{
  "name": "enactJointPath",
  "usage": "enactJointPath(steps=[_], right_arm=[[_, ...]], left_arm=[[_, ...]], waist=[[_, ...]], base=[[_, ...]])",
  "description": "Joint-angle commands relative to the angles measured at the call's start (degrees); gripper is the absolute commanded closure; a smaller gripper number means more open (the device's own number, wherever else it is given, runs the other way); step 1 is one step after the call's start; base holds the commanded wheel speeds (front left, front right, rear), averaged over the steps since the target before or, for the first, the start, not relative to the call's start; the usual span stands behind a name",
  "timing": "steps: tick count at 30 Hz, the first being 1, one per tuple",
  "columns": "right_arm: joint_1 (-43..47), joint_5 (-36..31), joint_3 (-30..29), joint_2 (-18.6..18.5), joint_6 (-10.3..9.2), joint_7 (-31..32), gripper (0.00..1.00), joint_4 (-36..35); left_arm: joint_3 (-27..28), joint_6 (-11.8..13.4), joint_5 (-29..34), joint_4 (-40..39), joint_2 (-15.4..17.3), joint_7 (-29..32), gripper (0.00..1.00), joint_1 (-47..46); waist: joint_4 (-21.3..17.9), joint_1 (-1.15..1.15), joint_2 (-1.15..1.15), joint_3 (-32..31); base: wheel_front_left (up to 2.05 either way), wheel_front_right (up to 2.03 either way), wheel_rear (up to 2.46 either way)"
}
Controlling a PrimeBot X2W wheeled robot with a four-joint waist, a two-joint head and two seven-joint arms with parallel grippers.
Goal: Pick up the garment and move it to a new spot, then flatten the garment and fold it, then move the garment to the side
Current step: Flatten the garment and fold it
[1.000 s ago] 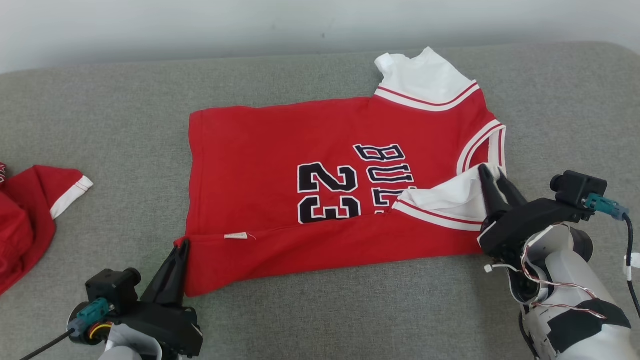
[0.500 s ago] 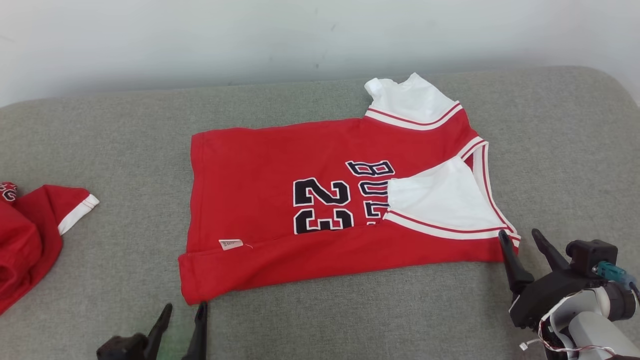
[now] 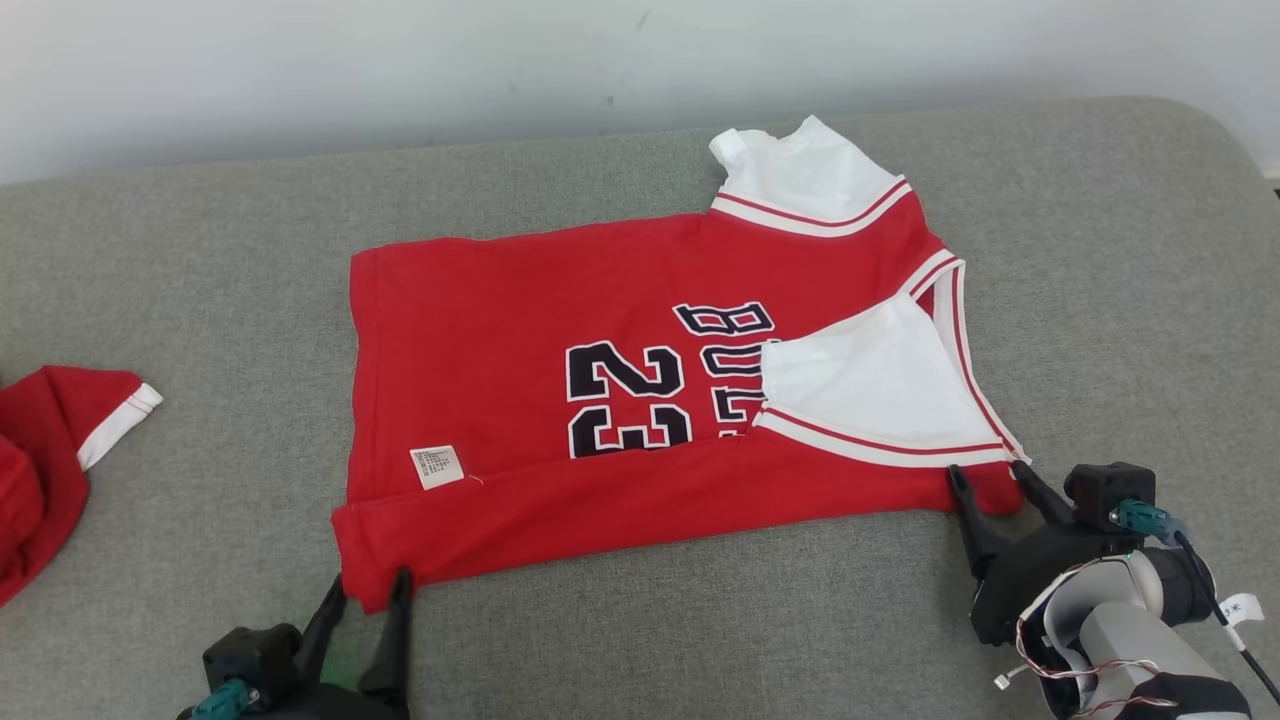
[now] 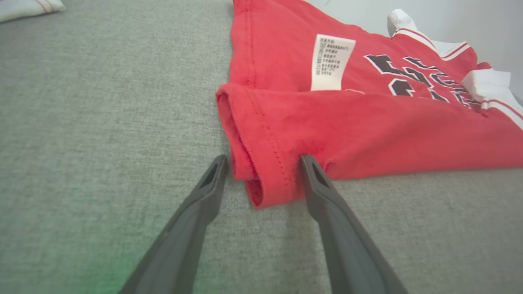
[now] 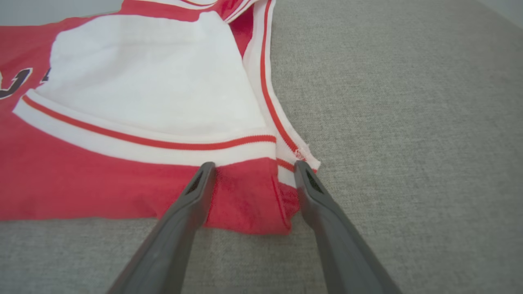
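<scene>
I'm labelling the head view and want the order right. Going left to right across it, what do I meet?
Spare red garment → left gripper → care label → number 23 → folded white sleeve → right gripper.

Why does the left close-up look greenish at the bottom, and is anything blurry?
Left wrist view: a faint green tint on the grey cushion beside the left gripper, whose fingers blur near the lens; its source isn't visible. Right wrist view: even light, the jersey sharp. Head view: soft, glare-free.
</scene>
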Motion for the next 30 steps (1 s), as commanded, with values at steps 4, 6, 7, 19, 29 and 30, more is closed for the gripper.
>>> enactJointPath(steps=[4, 6, 7, 19, 29, 30], right_arm=[[-1.1, 0.2, 0.6, 1.6, -0.14, -0.3, 1.00, 4.1], [-1.0, 1.3, -0.1, 2.0, -0.15, -1.2, 1.00, 4.8], [-0.7, 1.7, -0.2, 2.3, -0.15, -1.5, 1.00, 4.7], [11.2, 9.0, 0.4, -0.8, -0.15, -2.6, 1.00, -5.0], [23.8, 9.5, -3.2, -2.8, -0.15, 0.3, 0.19, -14.1], [24.2, 9.5, -3.8, -2.3, -0.15, 0.6, 0.00, -14.5]], left_arm=[[-0.5, -1.0, 0.4, 4.4, -0.5, -0.1, 1.00, -2.2], [-0.2, -1.4, 0.5, 5.6, -0.6, -0.1, 1.00, -2.4], [-0.2, -1.4, 0.6, 5.9, -0.6, -0.1, 1.00, -2.2], [3.9, -0.5, -0.1, -1.2, -1.1, -0.2, 1.00, 11.2], [4.1, 2.2, 0.8, -6.7, -2.4, -0.1, 0.78, 18.7], [3.9, 2.3, 1.3, -6.5, -2.3, -0.1, 0.34, 18.5]], waist=[[-0.1, 0.00, 0.00, -0.8], [-0.3, 0.00, 0.00, -1.8], [-0.3, 0.00, 0.00, -2.4], [-1.6, 0.00, 0.00, -10.6], [-0.9, 0.00, 0.00, -11.4], [-0.9, 0.00, 0.00, -11.4]], base=[[0.00, 0.00, 0.00], [0.00, 0.00, 0.00], [0.00, 0.00, 0.00], [0.00, 0.00, 0.00], [0.00, 0.00, 0.00], [0.00, 0.00, 0.00]])
